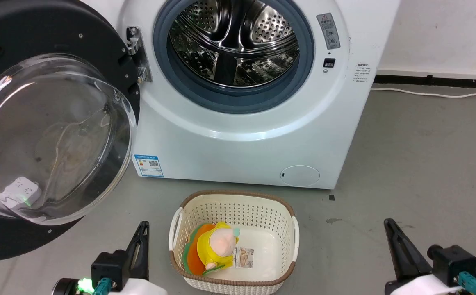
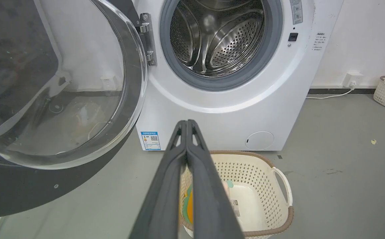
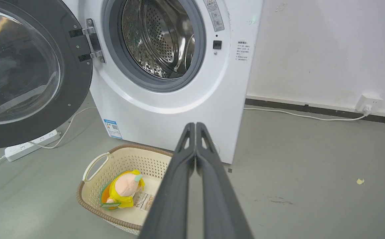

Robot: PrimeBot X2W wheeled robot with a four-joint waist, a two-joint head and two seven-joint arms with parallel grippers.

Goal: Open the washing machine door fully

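Observation:
The washing machine door (image 1: 53, 135) is a big round black ring with a bulging clear glass bowl, swung wide out to the left on its metal hinge (image 1: 137, 53). It also shows as the door (image 2: 56, 86) and the door (image 3: 23, 69) in the wrist views. The steel drum (image 1: 233, 41) behind it stands exposed. My left gripper (image 1: 142, 229) is shut and empty at the lower left, below the door and apart from it. My right gripper (image 1: 388, 225) is shut and empty at the lower right, far from the door. In their own views the left gripper (image 2: 186, 123) and right gripper (image 3: 195, 126) have fingers pressed together.
A cream laundry basket (image 1: 287, 241) with a yellow plush toy (image 1: 217, 248) stands on the grey floor before the machine, between my grippers. A white power strip (image 3: 30, 147) and cables lie under the door. A wall socket (image 3: 368, 103) and a cable sit to the right.

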